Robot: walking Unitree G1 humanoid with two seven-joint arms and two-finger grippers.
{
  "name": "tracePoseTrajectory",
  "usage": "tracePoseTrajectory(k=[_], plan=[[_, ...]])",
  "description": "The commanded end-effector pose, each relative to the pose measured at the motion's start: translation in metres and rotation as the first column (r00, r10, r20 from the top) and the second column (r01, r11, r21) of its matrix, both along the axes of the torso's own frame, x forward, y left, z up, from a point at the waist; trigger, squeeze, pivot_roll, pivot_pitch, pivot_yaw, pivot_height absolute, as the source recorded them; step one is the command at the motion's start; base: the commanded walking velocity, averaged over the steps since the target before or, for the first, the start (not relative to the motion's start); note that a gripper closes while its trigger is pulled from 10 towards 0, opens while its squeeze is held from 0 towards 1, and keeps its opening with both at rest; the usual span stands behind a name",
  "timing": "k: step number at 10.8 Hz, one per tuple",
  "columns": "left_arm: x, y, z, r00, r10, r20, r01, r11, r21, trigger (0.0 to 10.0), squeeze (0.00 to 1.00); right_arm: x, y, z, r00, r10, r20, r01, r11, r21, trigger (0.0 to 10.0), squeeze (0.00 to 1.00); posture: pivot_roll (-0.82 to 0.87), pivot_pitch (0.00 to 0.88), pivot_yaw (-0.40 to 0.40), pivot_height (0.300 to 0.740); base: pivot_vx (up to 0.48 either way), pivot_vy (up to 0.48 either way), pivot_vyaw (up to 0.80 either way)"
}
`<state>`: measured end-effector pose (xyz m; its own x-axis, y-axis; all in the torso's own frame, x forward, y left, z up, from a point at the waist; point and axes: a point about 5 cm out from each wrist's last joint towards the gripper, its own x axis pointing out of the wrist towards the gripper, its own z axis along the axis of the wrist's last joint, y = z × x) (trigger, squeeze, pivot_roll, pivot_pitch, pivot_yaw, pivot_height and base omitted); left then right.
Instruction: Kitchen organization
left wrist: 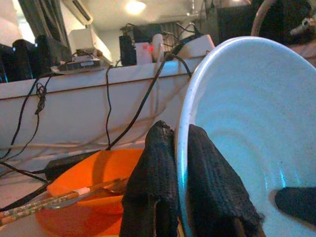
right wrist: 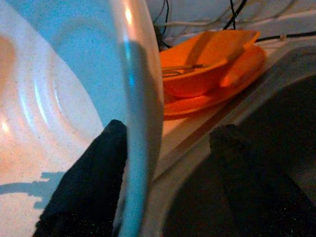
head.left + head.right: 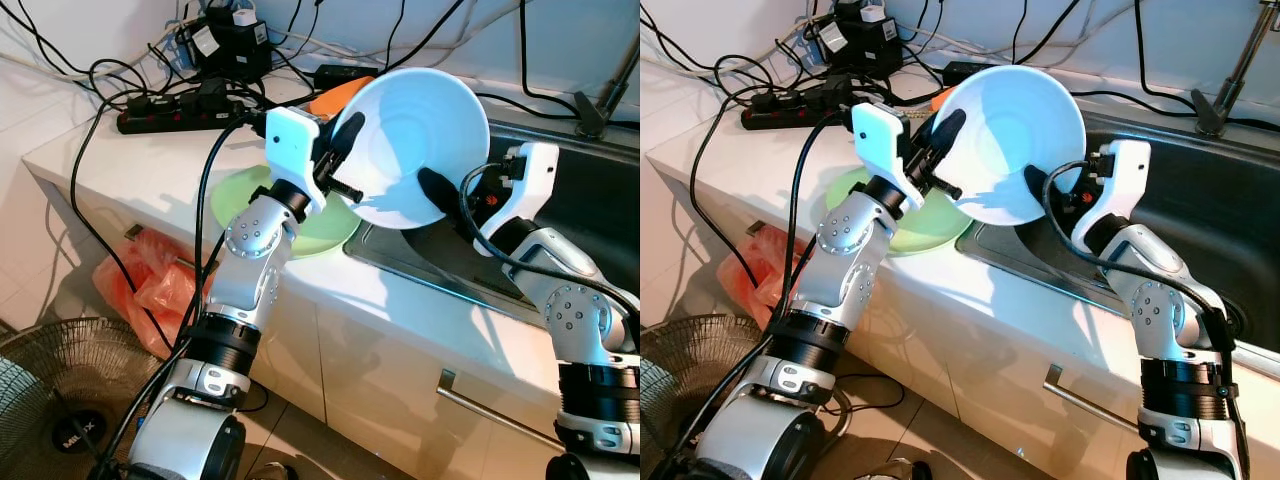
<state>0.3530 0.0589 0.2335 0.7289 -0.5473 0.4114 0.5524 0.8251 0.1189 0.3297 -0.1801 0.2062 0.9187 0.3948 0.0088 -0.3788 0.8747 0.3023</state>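
Left gripper (image 3: 340, 160) pinches the tilted blue bowl (image 3: 425, 140) by its rim while the right gripper (image 2: 168, 168) straddles the opposite rim with fingers apart, so it should close firmly before the left lets go.

White counter (image 3: 150, 165) bears green plate (image 3: 235, 195), power strip (image 3: 170, 118).

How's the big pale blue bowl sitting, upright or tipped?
Tipped on edge. The big pale blue bowl is held above the sink's edge, its empty inside facing the head camera; the left tool pinches its rim and the right tool straddles the opposite rim.
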Motion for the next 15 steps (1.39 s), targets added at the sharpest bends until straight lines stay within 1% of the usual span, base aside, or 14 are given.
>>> tracePoseTrajectory(k=[1, 3, 7, 8, 9, 10, 11, 12, 15], plan=[[-0.004, 0.001, 0.012, 0.997, 0.000, 0.073, 0.000, 1.000, -0.007, 0.0, 0.00, 0.002, -0.003, 0.002, 0.999, -0.028, -0.018, 0.028, 1.000, 0.003, 0.0, 0.00, 0.01, 0.043, 0.112, 0.740, 0.000, 0.000, 0.00], [-0.005, 0.001, 0.010, 0.997, 0.002, 0.083, -0.003, 1.000, 0.010, 0.0, 0.00, 0.004, -0.006, 0.000, 0.998, -0.053, -0.034, 0.053, 0.999, 0.008, 0.0, 0.00, 0.01, 0.041, 0.109, 0.740, 0.000, 0.000, 0.00], [-0.005, 0.003, 0.010, 0.996, 0.015, 0.090, -0.015, 1.000, 0.008, 0.0, 0.00, 0.006, -0.003, 0.001, 0.998, -0.046, -0.041, 0.047, 0.999, 0.025, 0.0, 0.00, 0.01, 0.034, 0.110, 0.740, 0.000, 0.000, 0.00], [-0.005, 0.004, 0.009, 0.996, 0.015, 0.085, -0.015, 1.000, 0.006, 0.9, 0.00, 0.006, -0.004, 0.002, 0.998, -0.054, -0.040, 0.055, 0.998, 0.036, 0.0, 0.00, 0.01, 0.031, 0.111, 0.740, 0.000, 0.000, 0.00], [-0.004, 0.004, 0.008, 0.997, 0.017, 0.076, -0.018, 1.000, 0.006, 5.0, 0.00, 0.007, -0.005, 0.003, 0.997, -0.062, -0.040, 0.064, 0.997, 0.049, 0.0, 0.00, 0.01, 0.029, 0.114, 0.740, 0.000, 0.000, 0.00], [-0.003, 0.004, 0.008, 0.997, 0.022, 0.068, -0.023, 1.000, 0.001, 6.5, 0.00, 0.007, -0.006, 0.003, 0.997, -0.066, -0.040, 0.068, 0.996, 0.051, 0.0, 0.00, 0.01, 0.029, 0.114, 0.740, 0.000, 0.000, 0.00], [-0.001, 0.006, 0.006, 0.999, 0.034, 0.040, -0.033, 0.999, -0.017, 10.0, 0.00, 0.007, -0.007, 0.002, 0.997, -0.071, -0.041, 0.073, 0.996, 0.055, 0.0, 0.00, 0.01, 0.030, 0.114, 0.740, 0.000, 0.000, 0.00], [0.000, 0.008, 0.005, 0.999, 0.038, 0.029, -0.037, 0.999, -0.023, 10.0, 1.00, 0.007, -0.007, 0.002, 0.996, -0.073, -0.043, 0.076, 0.995, 0.060, 0.0, 0.00, 0.01, 0.032, 0.113, 0.740, 0.000, 0.000, 0.00], [0.001, 0.009, 0.001, 1.000, 0.024, 0.000, -0.024, 0.999, -0.032, 10.0, 1.00, 0.007, -0.007, 0.001, 0.996, -0.075, -0.051, 0.079, 0.993, 0.082, 0.0, 0.00, 0.01, 0.035, 0.113, 0.740, 0.000, 0.000, 0.00]])
